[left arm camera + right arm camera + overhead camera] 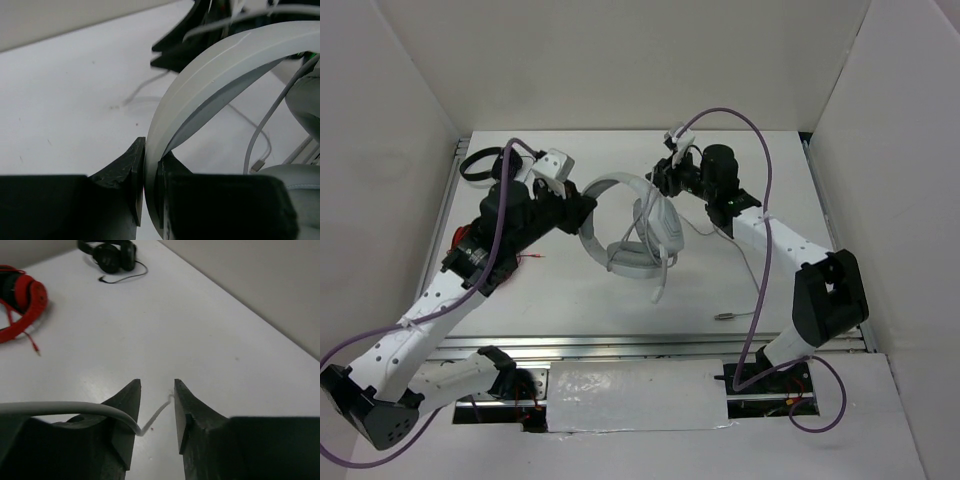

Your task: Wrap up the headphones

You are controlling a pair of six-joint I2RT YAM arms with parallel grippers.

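The light grey headphones point(642, 238) are held above the table middle, earcups hanging together. My left gripper point(582, 207) is shut on the wide headband point(215, 70), which passes between its jaws point(150, 172). The thin grey cable point(748, 268) trails right across the table to its metal plug point(725, 316). My right gripper point(660, 180) is just behind the top of the headphones. It is open, and a stretch of the cable point(150, 421) crosses the gap between its fingers point(157, 390), draped over the left finger.
Small black headphones point(480, 165) lie at the back left, also in the right wrist view point(112, 255). Red headphones lie partly under my left arm, also in the right wrist view point(22, 300). White walls enclose the table on three sides.
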